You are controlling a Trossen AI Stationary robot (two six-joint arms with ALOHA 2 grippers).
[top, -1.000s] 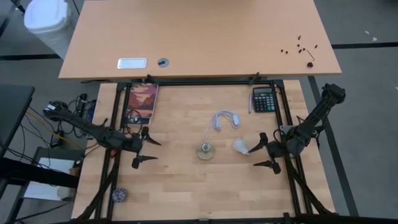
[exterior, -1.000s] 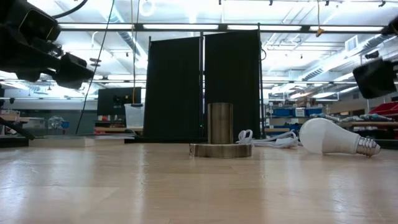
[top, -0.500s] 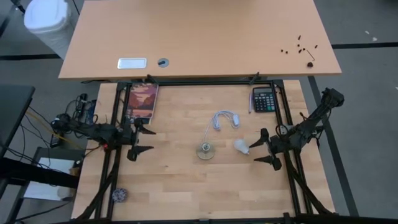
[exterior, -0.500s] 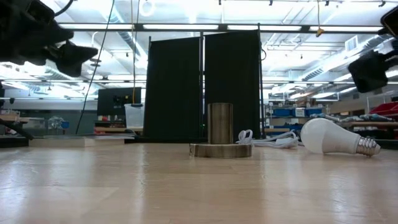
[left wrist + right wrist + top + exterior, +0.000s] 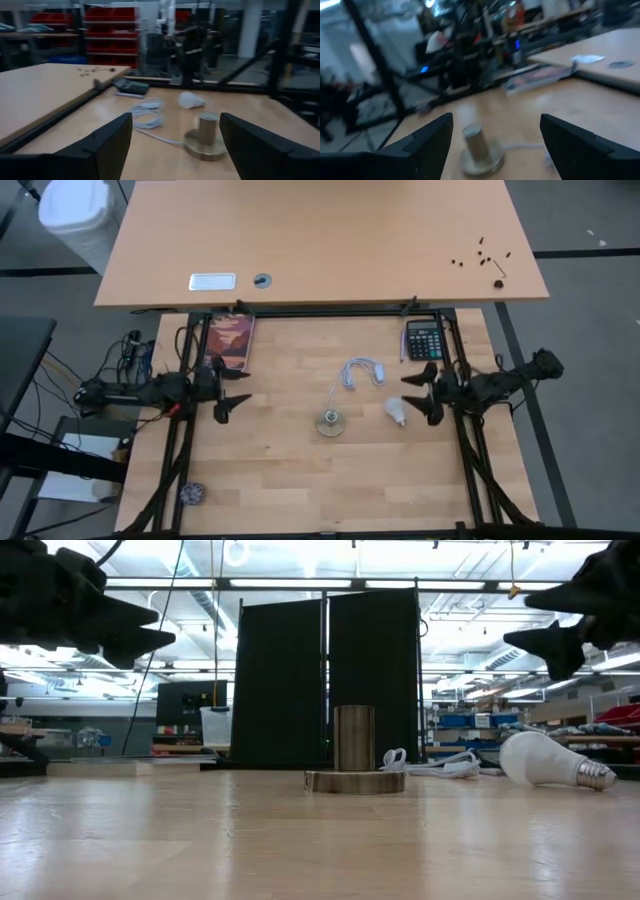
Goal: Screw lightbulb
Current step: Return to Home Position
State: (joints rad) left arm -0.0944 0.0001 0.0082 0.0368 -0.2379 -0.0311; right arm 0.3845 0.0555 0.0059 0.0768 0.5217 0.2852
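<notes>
Left gripper (image 5: 238, 389) hangs over the left side of the wood-plank table (image 5: 300, 480), jaws spread, empty. Mid-table we note a squat metal socket (image 5: 328, 422), a disc with a short cylinder, its white cord (image 5: 362, 372) looped behind. The smooth white pear-shaped lightbulb (image 5: 397, 411) lies on its side just right of it. Right gripper (image 5: 412, 394) hovers raised beside the bulb, jaws apart, empty.

I note two black partition panels (image 5: 325, 680) at centre of the low view, under ceiling strip lights (image 5: 300, 582). Upper high view: a tan desk (image 5: 320, 240) on grey floor (image 5: 600, 280) (white bin (image 5: 72, 210), upper left corner).
</notes>
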